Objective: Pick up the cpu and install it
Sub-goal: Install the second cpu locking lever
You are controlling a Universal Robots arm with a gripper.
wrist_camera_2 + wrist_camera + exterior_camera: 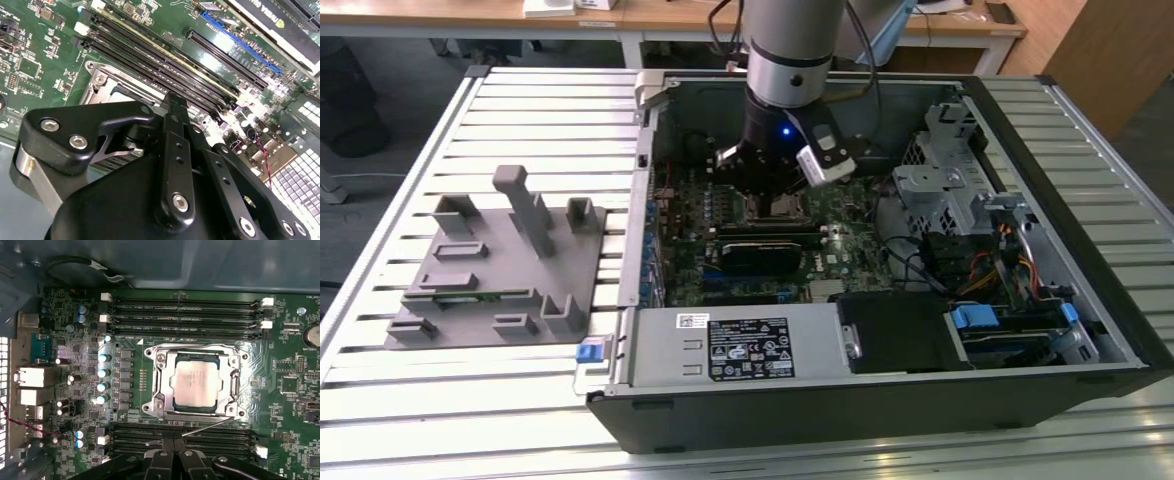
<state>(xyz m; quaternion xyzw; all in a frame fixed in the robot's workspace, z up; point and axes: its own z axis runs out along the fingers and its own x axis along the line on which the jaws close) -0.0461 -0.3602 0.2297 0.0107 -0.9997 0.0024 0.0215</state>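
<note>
In the first wrist view the cpu (196, 383), a flat square chip with a silver-grey top, lies inside the metal socket frame (157, 385) on the green motherboard (295, 390). The socket's thin wire lever (210, 426) stands loose beside it. My gripper (174, 454) hovers just off the socket, over the memory slots, apart from the chip. Its two black fingers (161, 460) are pressed together and nothing sits between them. From the exterior view, the gripper (774, 195) hangs low inside the open computer case, over the socket area. The second wrist view shows the gripper (172, 102) over the socket frame (107, 82).
The open computer case (640, 130) lies on a slatted metal table (520, 100). Grey plastic fixture blocks (494, 260) sit on the exterior view's left. Inside the case are a graphics card (754, 252), memory slots (185, 307), a drive cage (947, 180) and cables (987, 270).
</note>
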